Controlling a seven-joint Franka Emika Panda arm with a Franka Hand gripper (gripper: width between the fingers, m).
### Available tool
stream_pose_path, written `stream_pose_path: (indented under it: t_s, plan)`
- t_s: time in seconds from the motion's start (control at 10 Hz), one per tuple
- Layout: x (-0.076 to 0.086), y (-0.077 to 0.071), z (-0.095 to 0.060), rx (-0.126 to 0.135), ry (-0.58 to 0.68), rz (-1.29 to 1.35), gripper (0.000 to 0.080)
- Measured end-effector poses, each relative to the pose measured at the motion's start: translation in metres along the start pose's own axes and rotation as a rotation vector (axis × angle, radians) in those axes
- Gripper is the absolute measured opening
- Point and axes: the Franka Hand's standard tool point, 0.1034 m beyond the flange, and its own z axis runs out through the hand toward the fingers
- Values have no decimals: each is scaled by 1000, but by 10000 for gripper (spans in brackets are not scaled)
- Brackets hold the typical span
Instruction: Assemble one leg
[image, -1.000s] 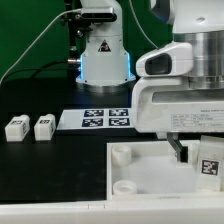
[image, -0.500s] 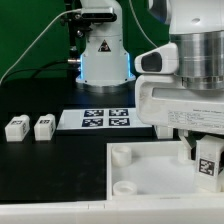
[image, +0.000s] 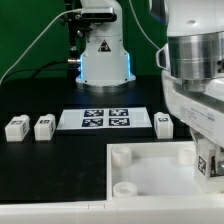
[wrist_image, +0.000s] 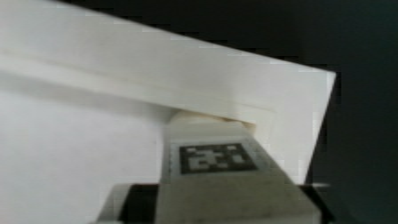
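Observation:
My gripper (image: 211, 168) is shut on a white leg (image: 213, 164) with a square marker tag. It holds the leg upright at the near right corner of the large white tray-like piece (image: 150, 172). In the wrist view the leg (wrist_image: 217, 160) sits between the jaws of the gripper (wrist_image: 222, 196), its far end against the tray's corner wall (wrist_image: 214, 100). The corner socket beneath is hidden. Two more legs (image: 15, 127) (image: 43, 127) lie at the exterior view's left, and a third (image: 165, 123) lies right of the marker board.
The marker board (image: 105, 120) lies flat mid-table. Round sockets show at the tray's left corners (image: 121, 154) (image: 124, 189). Another robot arm's white base with cables rises behind the board. The arm's body (image: 195, 60) fills the upper right.
The gripper has turned, uncovering the third loose leg beside the marker board. The other legs have not moved.

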Motion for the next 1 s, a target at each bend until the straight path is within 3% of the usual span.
stream_pose_path:
  t_s: [0.4, 0.5, 0.6, 1.0]
  plan:
    - [-2, 0, 0, 2, -14, 129, 293]
    - [-3, 0, 0, 2, -14, 78, 475]
    - [-3, 1, 1, 1, -16, 79, 589]
    - [7, 3, 2, -2, -6, -567, 646]
